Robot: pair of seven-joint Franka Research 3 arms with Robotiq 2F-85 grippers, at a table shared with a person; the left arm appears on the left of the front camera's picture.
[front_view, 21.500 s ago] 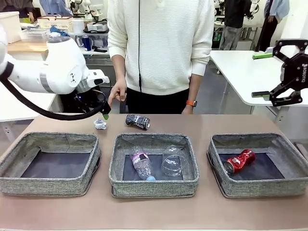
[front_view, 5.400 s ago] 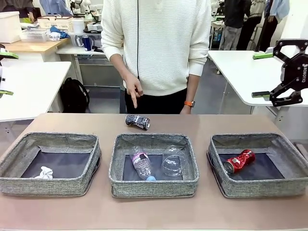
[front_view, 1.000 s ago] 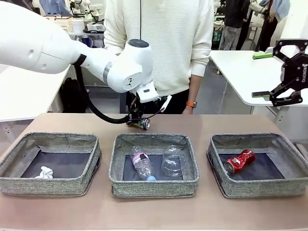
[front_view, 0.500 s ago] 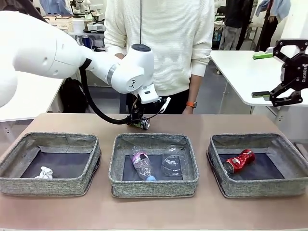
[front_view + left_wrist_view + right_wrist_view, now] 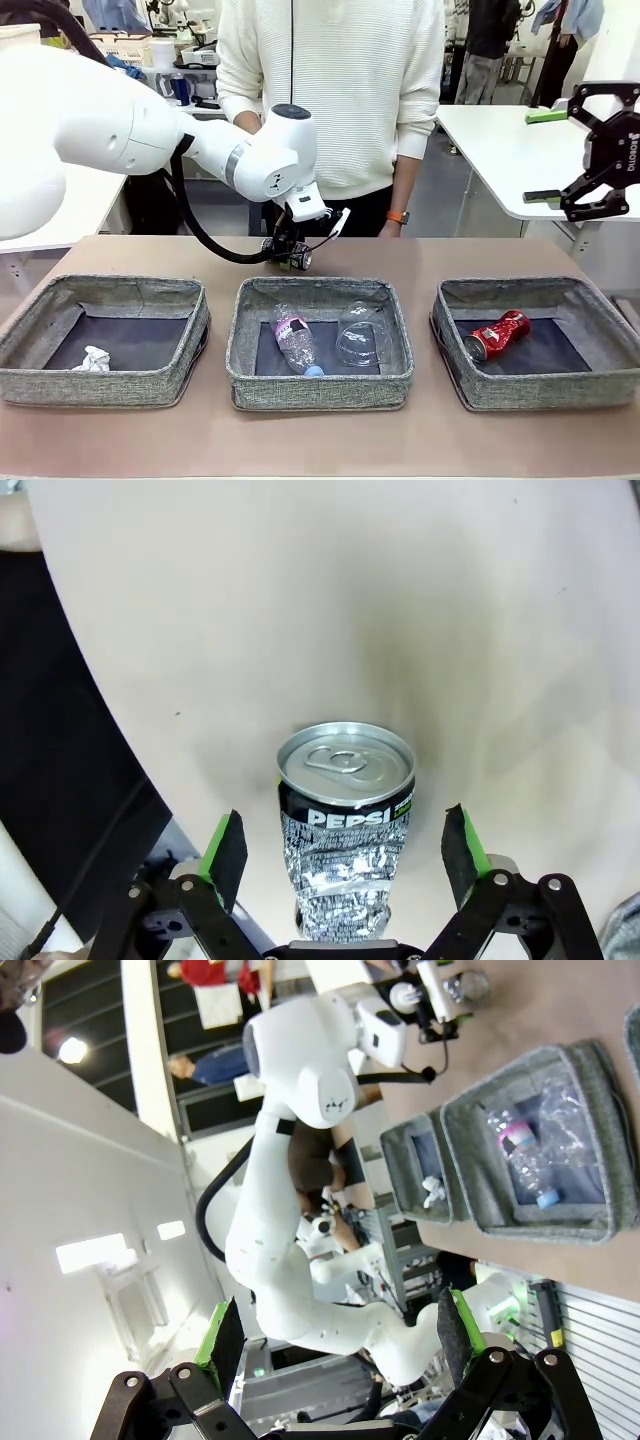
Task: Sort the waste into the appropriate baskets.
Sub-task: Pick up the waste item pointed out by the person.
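Observation:
A crushed black-and-white can [image 5: 345,830] lies on the table behind the middle basket [image 5: 320,392], peeking out by the gripper in the front view [image 5: 299,260]. My left gripper [image 5: 345,845] [image 5: 286,258] is open and straddles the can, one green pad on each side with gaps. The middle basket holds a clear bottle with pink label [image 5: 296,343] and a clear plastic cup [image 5: 362,336]. A white paper wad [image 5: 92,358] lies in the left basket [image 5: 100,385]. A crushed red can [image 5: 498,334] lies in the right basket [image 5: 545,390]. My right gripper [image 5: 590,150] [image 5: 335,1345] hangs open high at the right.
A person in a white sweater [image 5: 330,90] stands at the table's far edge, right behind the can, a hand with an orange watch [image 5: 397,215] hanging near the edge. A white side table [image 5: 510,150] stands at the right.
My left gripper has sunk lower around the black-and-white can over the last second. Long before, the paper wad went from the table into the left basket.

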